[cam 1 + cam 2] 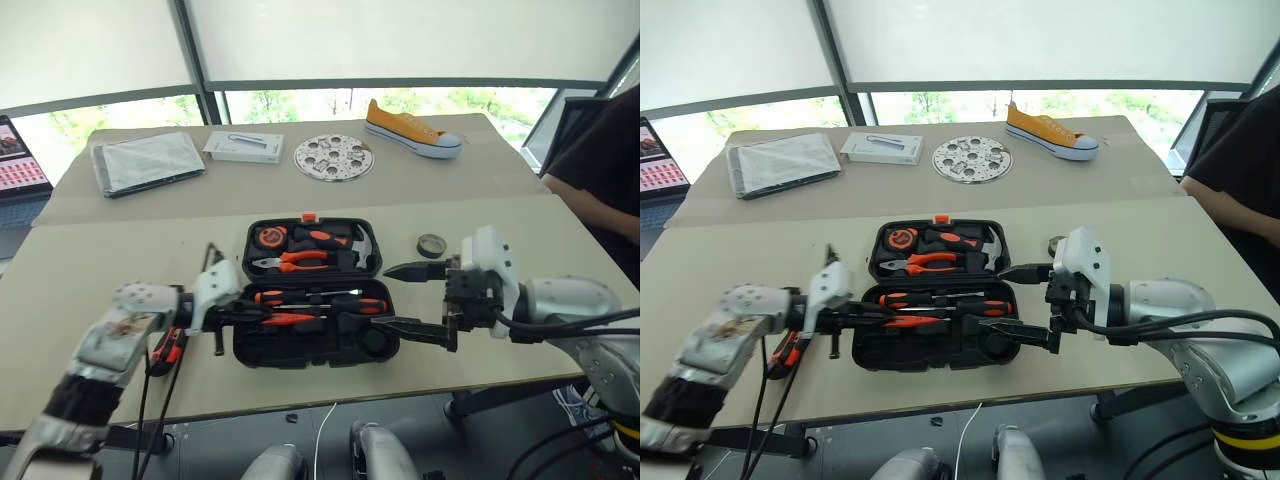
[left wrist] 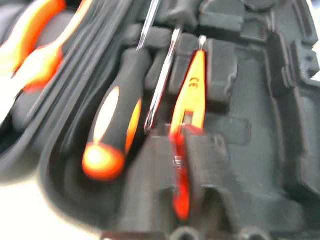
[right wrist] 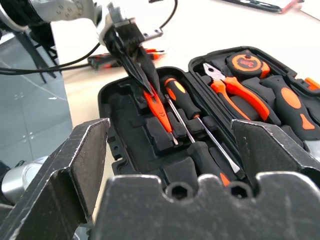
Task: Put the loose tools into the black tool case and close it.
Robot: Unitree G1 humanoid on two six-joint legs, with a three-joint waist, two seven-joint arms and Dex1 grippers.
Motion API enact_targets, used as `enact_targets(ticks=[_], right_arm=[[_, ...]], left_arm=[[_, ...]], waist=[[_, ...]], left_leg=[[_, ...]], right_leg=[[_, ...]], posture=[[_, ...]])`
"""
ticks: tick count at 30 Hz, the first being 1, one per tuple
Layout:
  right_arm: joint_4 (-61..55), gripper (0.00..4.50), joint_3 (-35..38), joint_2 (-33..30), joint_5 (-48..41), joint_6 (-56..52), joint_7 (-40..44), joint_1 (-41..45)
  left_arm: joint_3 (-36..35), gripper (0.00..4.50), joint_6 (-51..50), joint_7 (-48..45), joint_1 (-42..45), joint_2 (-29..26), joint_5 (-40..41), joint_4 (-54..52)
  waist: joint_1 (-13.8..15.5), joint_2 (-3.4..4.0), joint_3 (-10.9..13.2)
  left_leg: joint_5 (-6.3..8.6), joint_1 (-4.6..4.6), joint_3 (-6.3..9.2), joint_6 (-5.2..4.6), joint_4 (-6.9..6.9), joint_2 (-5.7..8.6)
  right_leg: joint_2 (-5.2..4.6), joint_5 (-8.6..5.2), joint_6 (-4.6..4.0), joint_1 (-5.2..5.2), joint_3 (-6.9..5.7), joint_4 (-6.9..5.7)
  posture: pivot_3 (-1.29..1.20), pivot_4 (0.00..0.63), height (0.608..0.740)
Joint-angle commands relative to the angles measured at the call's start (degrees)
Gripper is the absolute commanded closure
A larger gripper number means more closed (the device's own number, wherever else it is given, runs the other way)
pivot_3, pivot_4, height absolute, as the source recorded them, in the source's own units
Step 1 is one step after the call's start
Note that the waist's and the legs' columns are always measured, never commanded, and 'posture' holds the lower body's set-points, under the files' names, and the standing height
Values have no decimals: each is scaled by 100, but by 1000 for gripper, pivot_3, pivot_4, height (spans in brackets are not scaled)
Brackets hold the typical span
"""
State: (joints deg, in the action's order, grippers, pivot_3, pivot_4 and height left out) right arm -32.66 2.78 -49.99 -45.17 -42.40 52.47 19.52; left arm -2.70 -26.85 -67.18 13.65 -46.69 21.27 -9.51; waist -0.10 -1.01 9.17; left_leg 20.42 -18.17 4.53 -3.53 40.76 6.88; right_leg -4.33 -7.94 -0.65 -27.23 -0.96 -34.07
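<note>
left gripper [image 3: 145, 85]: fingertips at slim orange tester screwdriver [image 3: 159, 111] seated in black tool case [image 1: 300, 345]; grip cannot be told | right gripper [image 1: 418, 302]: wide open, empty | grey tape roll [image 1: 432, 245]: on table beyond right gripper, nearer that arm; utility knife [image 1: 167, 349]: beside left arm

Right wrist view: open black tool case [image 3: 131, 131] on the table [image 3: 210, 30], seen between the right pincer [image 3: 170, 150]'s widely parted fingers.

Near half: slim orange tester screwdriver [image 3: 159, 111] in a moulded slot, its handle end at the tips of the left pincer [image 3: 141, 75]; whether those tips grip it cannot be told. Just beside it lie two black-and-orange screwdrivers [image 3: 181, 103], head to tail. Far half: orange-handled pliers [image 3: 240, 95], tape measure [image 3: 246, 63], hammer handle [image 3: 290, 102]. An orange-black utility knife [image 3: 107, 61] lies on the table beyond the case, behind the left pincer.
</note>
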Motion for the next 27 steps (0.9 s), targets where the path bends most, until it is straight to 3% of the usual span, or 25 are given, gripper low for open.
enact_targets(ticks=[1, 3, 6, 7, 9, 11, 13, 17, 20, 27], right_arm=[[77, 0, -74, 16, 74, 206, 261, 270], [220, 0, -202, 53, 151, 268, 400, 433], [949, 0, -816, 390, 483, 714, 1160, 1234], [1141, 0, -947, 476, 581, 830, 1327, 1413], [1446, 0, -1088, 605, 739, 986, 1548, 1634], [1664, 0, -1177, 708, 853, 1107, 1743, 1759], [1781, 0, -1234, 788, 919, 1165, 1893, 1827], [1845, 0, -1291, 891, 1042, 1233, 2011, 1847], [1759, 0, -1244, 911, 1052, 1173, 1992, 1772], [1363, 0, -1099, 877, 1020, 1051, 1742, 1485]], left_arm=[[-886, 2289, -599, 301, -363, -215, 622, -788], [-1322, 1640, -805, 548, -742, -225, 745, -1070], [-3744, 498, -1266, 1293, -3309, 750, 517, -2236], [-4188, 216, -1285, 1467, -3892, 1030, 432, -2486], [-4570, 63, -1224, 1772, -4593, 1473, 362, -2801], [-4780, 63, -1270, 2092, -4949, 1817, 445, -2988], [-4823, 63, -1288, 2316, -5126, 2020, 460, -3078], [-4524, 63, -1441, 2482, -5038, 1985, 683, -3278], [-4276, 63, -1853, 2619, -4657, 1656, 968, -3288], [-3221, 63, -2705, 3198, -3500, 723, 799, -2705]], waist=[[7, 0, 0], [34, 1, 0], [-95, -1, 1], [-212, -10, 3], [-213, -30, 10], [-57, -38, 16], [121, -35, 17], [251, -36, 17], [240, -36, 17], [123, -32, 16]], left_leg=[[0, 0, 1, 0, 0, 2], [0, 0, 1, 0, 0, 6], [4, 16, -10, -4, -11, 7], [8, 27, -13, -8, -20, 8], [31, 91, -14, -9, -66, 10], [34, 95, 2, -6, -67, 9], [57, 88, 7, 37, -62, 10], [62, 93, 8, 36, -39, 10], [65, 101, 6, 31, -35, 11], [68, 105, 7, 40, -38, 10]], right_leg=[[-1, 0, 0, 0, -1, 1], [-3, 0, 0, 3, -3, 1], [5, 1, 2, 3, -1, 3], [11, 1, 2, 2, 5, 7], [14, 13, -18, 14, 4, 8], [1, 4, -28, 23, -15, 24], [-7, 5, -28, 28, -28, 21], [-8, 4, -15, 57, -32, 24], [-6, -16, 26, 64, -28, 20], [5, 8, -22, 43, -30, 4]], posture=[[0, 150, 737], [0, 150, 737], [0, 150, 737], [0, 150, 737], [0, 150, 737], [0, 150, 737], [0, 150, 737], [0, 150, 737], [0, 150, 737], [0, 150, 737]])
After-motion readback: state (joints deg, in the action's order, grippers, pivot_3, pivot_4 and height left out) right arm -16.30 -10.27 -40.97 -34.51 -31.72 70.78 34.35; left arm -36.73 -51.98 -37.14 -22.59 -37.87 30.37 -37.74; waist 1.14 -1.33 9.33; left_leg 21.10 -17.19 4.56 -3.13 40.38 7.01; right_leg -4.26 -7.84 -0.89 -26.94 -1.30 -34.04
